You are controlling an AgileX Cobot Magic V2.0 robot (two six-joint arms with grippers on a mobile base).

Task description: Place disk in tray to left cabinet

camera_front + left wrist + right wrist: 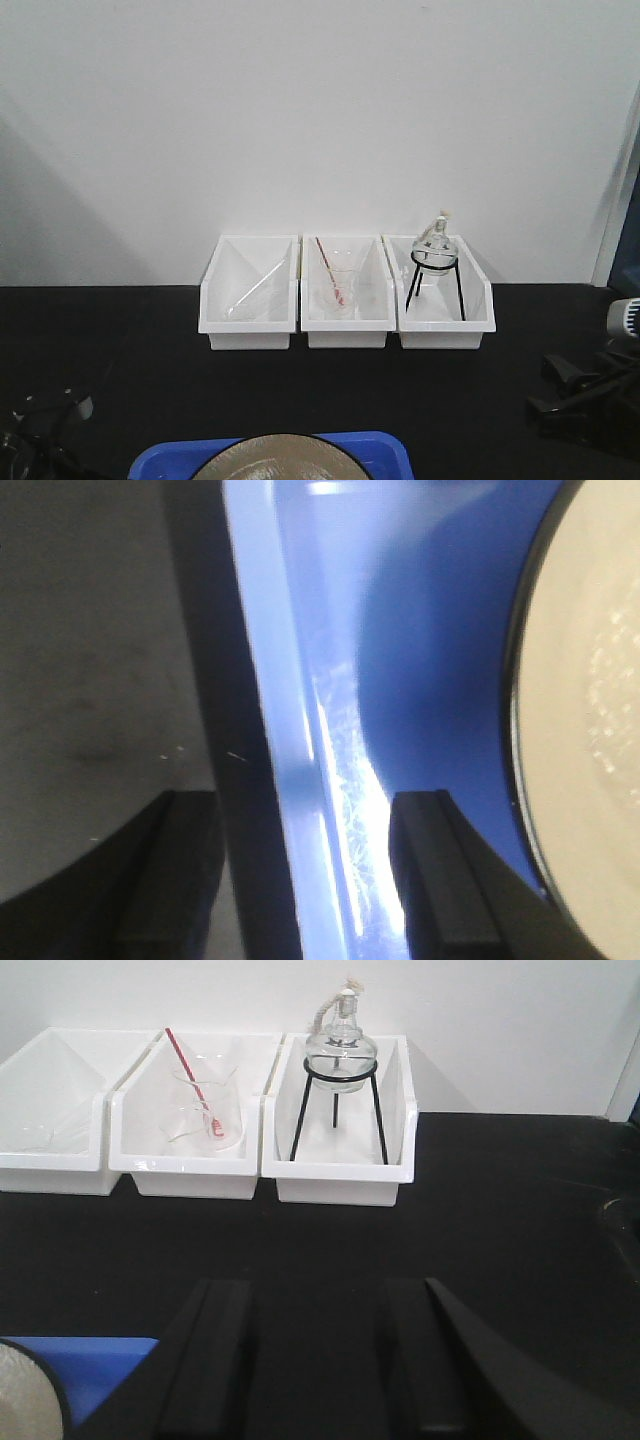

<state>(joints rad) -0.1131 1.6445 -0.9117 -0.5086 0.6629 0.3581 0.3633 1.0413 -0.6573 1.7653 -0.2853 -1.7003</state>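
Note:
The blue tray [160, 462] lies at the near edge of the black table, cut off by the frame. The beige disk [280, 460] with its thin black rim lies inside it. In the left wrist view my left gripper [305, 810] is open and straddles the tray's left rim [300, 730], one finger outside and one inside over the blue floor; the disk [590, 730] is to the right. It shows dimly in the front view [50, 415]. My right gripper [315, 1295] is open and empty over the table, right of the tray corner [90, 1360]; it also shows in the front view [570, 395]. The left cabinet is the left one of the three white bins.
Three white open-front bins stand in a row against the white wall: the left one [250, 335] with a glass rod, the middle one [347, 335] with a glass beaker and red stick, the right one [447, 335] with an alcohol lamp [435, 250] on a black tripod.

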